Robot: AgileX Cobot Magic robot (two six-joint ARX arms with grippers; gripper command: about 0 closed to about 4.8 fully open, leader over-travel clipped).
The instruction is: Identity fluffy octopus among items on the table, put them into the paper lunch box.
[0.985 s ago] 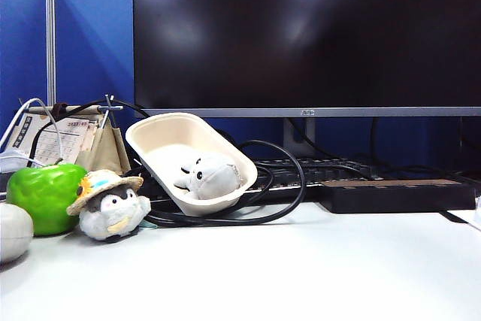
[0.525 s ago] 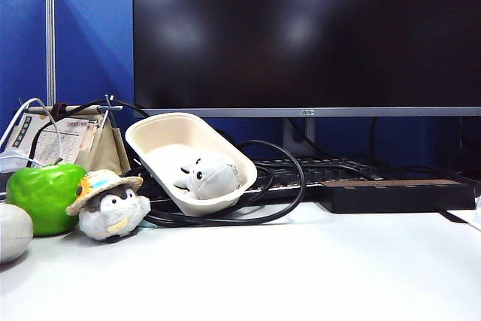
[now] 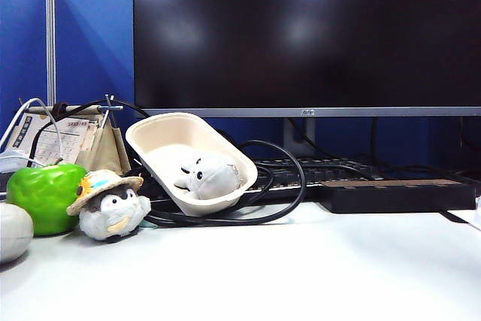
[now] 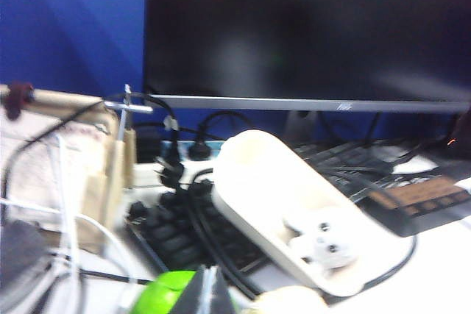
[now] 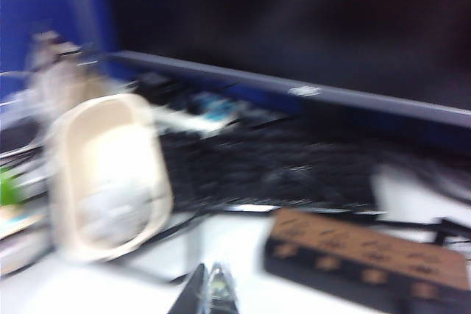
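Left to right on the plain white table: a glossy green apple-shaped toy at 9 o'clock of the grey-white penguin plush in a straw hat — distractors, both left outside.

At the penguin's 2 o'clock, the cream paper lunch box sits tilted, propped on black cables, so the small pale grey fluffy octopus has settled at its low end. Looks like the task's done.

Left gripper: fingertips pinched together, empty, raised well above the table, well clear of the box. Right gripper: also clenched, nothing held, above bare table near the brown-topped power strip. That view is badly blurred.
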